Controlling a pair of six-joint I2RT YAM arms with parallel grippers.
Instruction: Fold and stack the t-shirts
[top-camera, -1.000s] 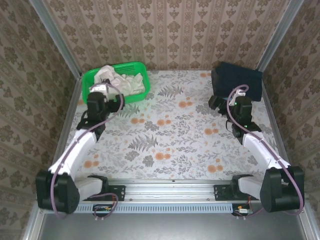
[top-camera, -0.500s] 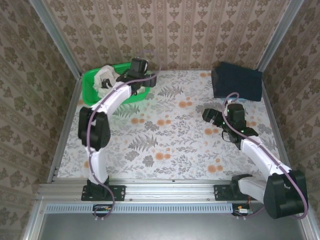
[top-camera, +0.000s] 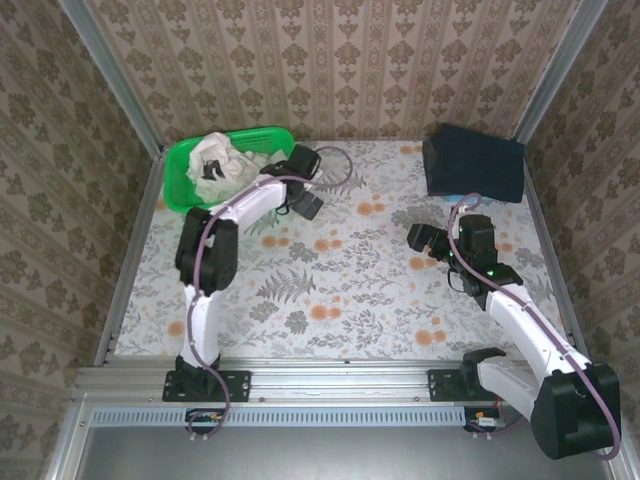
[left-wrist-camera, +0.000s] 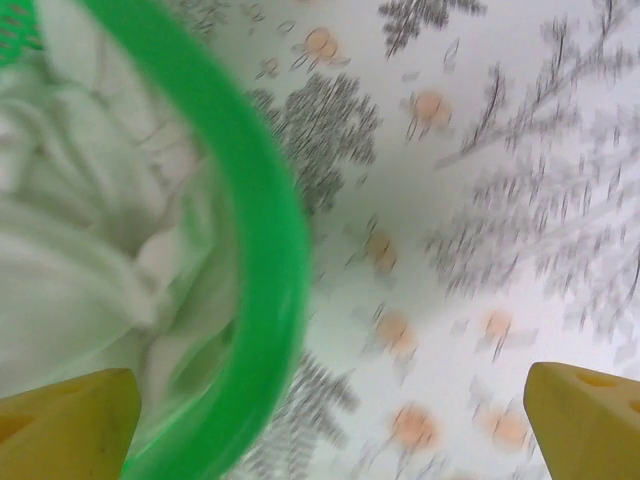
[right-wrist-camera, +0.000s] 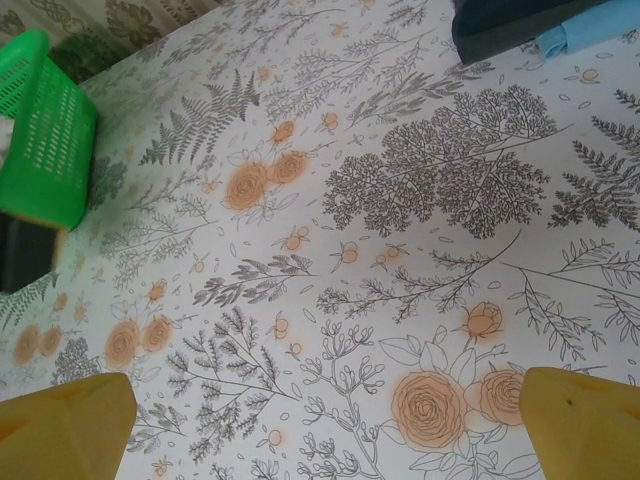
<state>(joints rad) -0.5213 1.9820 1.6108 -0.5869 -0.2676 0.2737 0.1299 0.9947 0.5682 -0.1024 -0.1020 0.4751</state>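
- T-shirts (top-camera: 225, 158) lie crumpled together in a green basket (top-camera: 176, 178) at the far left corner of the tabletop (top-camera: 340, 290). They form an off-white heap with a dark print showing on top, and none is laid out or folded yet.
- They look soft, light and limp. My judgement is that a pinch will gather cloth easily, but a lifted shirt will sag and may drag a neighbour out with it.
- The best hold is probably a raised fold or an edge on top of the heap, pinched deep enough that the thin cotton does not slip free. Collar and hems cannot be told apart in the pile.
- In the left wrist view the t-shirts (left-wrist-camera: 80, 230) sit inside the basket's rim (left-wrist-camera: 268, 260), off to the left of the fingers. The picture is blurred.
- The left gripper (top-camera: 309, 206) hangs just beside the basket's right end, above the tabletop rather than the cloth. Its fingers are spread wide with nothing between them (left-wrist-camera: 330, 400).
- The right gripper (top-camera: 420, 240) is well apart from the t-shirts, over the right half of the tabletop near a dark blue object (top-camera: 475, 160). It too is spread wide and empty (right-wrist-camera: 320, 400).
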